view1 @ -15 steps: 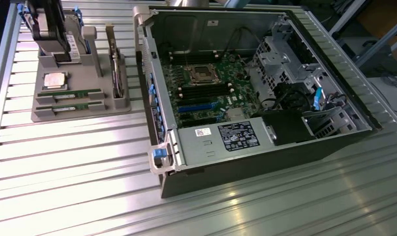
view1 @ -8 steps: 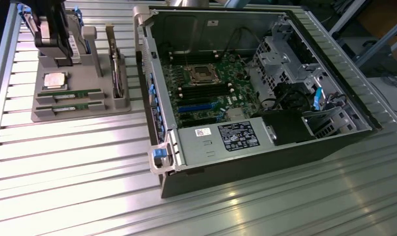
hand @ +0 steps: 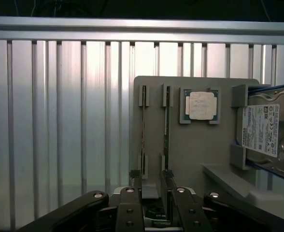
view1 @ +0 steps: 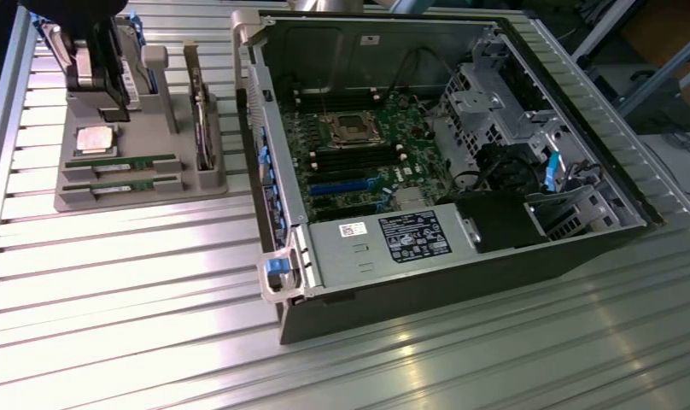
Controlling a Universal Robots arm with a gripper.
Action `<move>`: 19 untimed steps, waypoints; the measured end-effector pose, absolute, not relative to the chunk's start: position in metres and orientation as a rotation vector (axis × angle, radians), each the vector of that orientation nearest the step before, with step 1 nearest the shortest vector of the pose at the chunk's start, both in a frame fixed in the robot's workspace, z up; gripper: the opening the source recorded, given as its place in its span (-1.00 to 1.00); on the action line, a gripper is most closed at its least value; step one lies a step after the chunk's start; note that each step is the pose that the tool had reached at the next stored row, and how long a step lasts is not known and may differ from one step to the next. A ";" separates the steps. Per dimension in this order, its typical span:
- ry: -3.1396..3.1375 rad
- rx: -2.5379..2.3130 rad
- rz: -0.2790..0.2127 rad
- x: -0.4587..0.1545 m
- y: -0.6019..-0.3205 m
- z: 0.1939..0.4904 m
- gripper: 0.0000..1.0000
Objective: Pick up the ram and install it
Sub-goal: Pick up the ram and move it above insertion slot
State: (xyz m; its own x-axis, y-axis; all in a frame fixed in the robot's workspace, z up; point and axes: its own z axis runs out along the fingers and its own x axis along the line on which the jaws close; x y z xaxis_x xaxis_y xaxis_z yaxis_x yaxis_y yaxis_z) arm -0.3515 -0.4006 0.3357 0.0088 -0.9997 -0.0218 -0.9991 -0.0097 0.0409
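**Tool state.** My tool is released. Its two dark fingers stand apart and grasp nothing. In the exterior view, my tool hangs over the far end of the flat grey plastic parts holder, at the exterior view's left.

**Location of the ram.** Two identical sticks lie on edge in parallel slots of the grey holder, side by side but apart.
- The far ram stick, a long, narrow green circuit board, sits just beside the square silver processor chip.
- The near ram stick, of the same make, lies one slot closer to the holder's near edge.

In the wrist view, the far ram stick lines up with one of my fingers. The near ram stick lines up just beside the other. Neither finger touches a stick.

**Surroundings.**
- The processor chip rests flat in its recess.
- A silver hard drive with a white label stands beside it.
- A larger expansion card stands on edge at the holder's right side.
- The holder rests on the ribbed aluminium tabletop.
- To the exterior view's right, a black open computer case exposes its green motherboard.
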 end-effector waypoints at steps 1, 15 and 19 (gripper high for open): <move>-2.201 2.221 -0.069 -0.351 -0.401 0.335 -0.40; -2.201 2.221 -0.069 -0.351 -0.401 0.322 -0.40; -2.201 2.221 -0.069 -0.352 -0.401 0.316 -0.40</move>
